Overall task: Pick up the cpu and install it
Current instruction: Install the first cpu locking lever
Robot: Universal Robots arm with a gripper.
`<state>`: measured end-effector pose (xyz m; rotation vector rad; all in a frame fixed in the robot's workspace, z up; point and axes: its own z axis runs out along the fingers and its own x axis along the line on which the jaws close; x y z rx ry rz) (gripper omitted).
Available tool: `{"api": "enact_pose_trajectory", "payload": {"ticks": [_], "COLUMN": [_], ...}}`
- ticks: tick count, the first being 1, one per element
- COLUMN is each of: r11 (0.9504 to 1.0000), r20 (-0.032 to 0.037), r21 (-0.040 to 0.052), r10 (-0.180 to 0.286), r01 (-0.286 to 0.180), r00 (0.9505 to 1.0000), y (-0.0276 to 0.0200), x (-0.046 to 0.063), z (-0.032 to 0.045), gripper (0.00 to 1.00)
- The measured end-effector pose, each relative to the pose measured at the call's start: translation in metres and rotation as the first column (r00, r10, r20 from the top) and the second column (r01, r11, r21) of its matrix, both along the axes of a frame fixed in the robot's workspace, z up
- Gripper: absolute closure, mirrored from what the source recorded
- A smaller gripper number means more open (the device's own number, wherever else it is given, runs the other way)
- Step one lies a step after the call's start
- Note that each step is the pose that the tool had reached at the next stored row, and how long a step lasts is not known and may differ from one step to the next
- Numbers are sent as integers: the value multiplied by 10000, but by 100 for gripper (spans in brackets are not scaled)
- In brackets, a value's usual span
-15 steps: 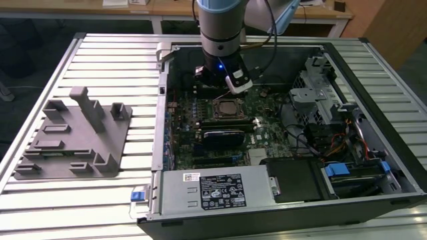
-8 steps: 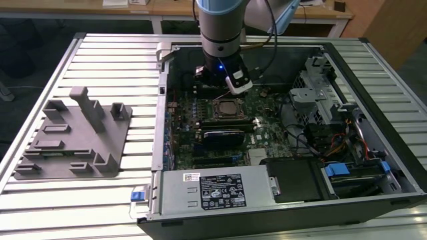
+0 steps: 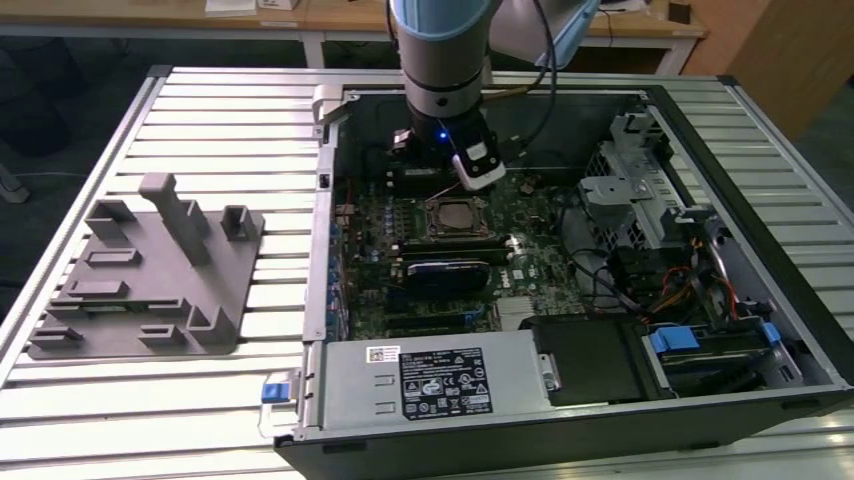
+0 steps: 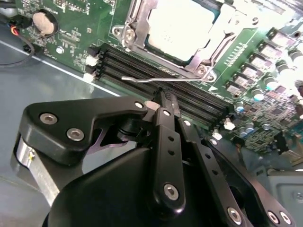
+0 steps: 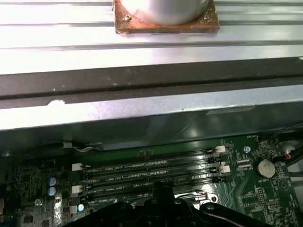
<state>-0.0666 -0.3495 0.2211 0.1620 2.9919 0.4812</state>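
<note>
The cpu point(image 4: 182, 26) lies in its socket on the green motherboard, its shiny silver top framed by the metal load plate; in the exterior view the cpu point(image 3: 454, 213) sits mid-case. My gripper point(image 4: 164, 96) hangs just behind the socket, over the black memory slots point(image 4: 189, 97), its black fingers point(image 4: 168, 142) pressed together with nothing between them. The thin wire socket lever point(image 4: 151, 79) juts out right past the fingertips. In the exterior view the gripper point(image 3: 430, 170) is low inside the open case. The first wrist view shows the gripper point(image 5: 161, 187) above the slots point(image 5: 142, 172).
A grey plastic fixture tray point(image 3: 147, 270) stands on the slatted table at the exterior view's left. Inside the case are a power supply point(image 3: 427, 375), a black module point(image 3: 447, 272), a drive cage point(image 3: 627, 190) and cables. A copper-based metal cylinder point(image 5: 165, 14) rests beyond the case wall.
</note>
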Motion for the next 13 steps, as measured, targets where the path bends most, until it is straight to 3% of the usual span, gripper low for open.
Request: {"api": "enact_pose_trajectory", "payload": {"ticks": [2, 13], "r11": [10000, 9955], "r20": [54, 131], "r21": [25, -14], "r10": [-33, -946], "r01": [33, 946], "r00": [10000, 9954], "y": [-1, -1], "x": [5, 6], "z": [-2, -2], "gripper": [89, 89]}}
